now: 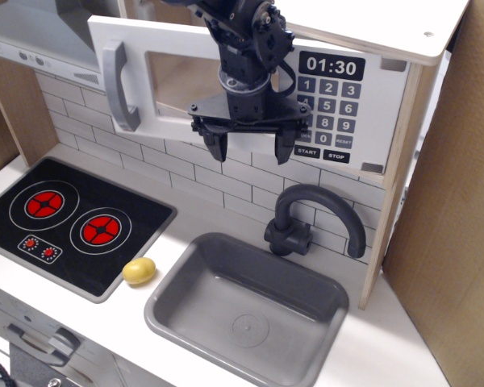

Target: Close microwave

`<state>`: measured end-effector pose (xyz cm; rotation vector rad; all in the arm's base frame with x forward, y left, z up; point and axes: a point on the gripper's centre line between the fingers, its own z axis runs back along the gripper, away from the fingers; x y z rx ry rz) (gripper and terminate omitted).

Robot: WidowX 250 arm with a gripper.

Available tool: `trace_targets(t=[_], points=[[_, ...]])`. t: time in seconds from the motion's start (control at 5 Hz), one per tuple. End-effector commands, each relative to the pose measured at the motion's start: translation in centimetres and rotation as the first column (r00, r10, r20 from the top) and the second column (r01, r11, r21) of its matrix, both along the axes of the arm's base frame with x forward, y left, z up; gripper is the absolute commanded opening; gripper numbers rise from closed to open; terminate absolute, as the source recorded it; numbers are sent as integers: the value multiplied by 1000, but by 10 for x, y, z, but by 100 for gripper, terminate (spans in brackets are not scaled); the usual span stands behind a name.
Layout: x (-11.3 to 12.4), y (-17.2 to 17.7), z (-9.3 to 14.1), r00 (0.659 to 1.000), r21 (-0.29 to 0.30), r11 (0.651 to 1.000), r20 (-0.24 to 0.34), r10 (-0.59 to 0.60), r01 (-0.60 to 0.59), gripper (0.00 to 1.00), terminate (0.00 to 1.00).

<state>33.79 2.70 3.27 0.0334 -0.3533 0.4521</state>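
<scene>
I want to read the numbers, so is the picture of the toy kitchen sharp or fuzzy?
In the observation.image view, mostly sharp: the microwave keypad clearly reads 01:30, lighting is soft and even, and the sink shows only a mild sheen; the gripper looks slightly soft.

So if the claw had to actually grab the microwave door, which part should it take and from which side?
Probably the grey bar handle at the left edge of the door. It stands upright and proud of the white panel, so open fingers could straddle it from the front, one on each side. The rest of the door is flat, with nothing to pinch. The claw now hangs open by the keypad.
</scene>
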Motion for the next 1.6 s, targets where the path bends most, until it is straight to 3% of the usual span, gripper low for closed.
trace_targets(t=[0.0, 0.6, 0.8, 1.2, 1.4], points=[[20, 8, 16, 998, 2, 1000, 58, 24, -24, 100, 0], [31, 12, 18, 996, -11, 999, 71, 48, -47, 100, 0], [8, 9, 19, 999, -12, 1000, 52, 3, -2, 100, 0], [-53, 1, 29, 990, -76, 991, -85, -116, 110, 100, 0], [-67, 3, 34, 976, -88, 986, -153, -153, 140, 100, 0]])
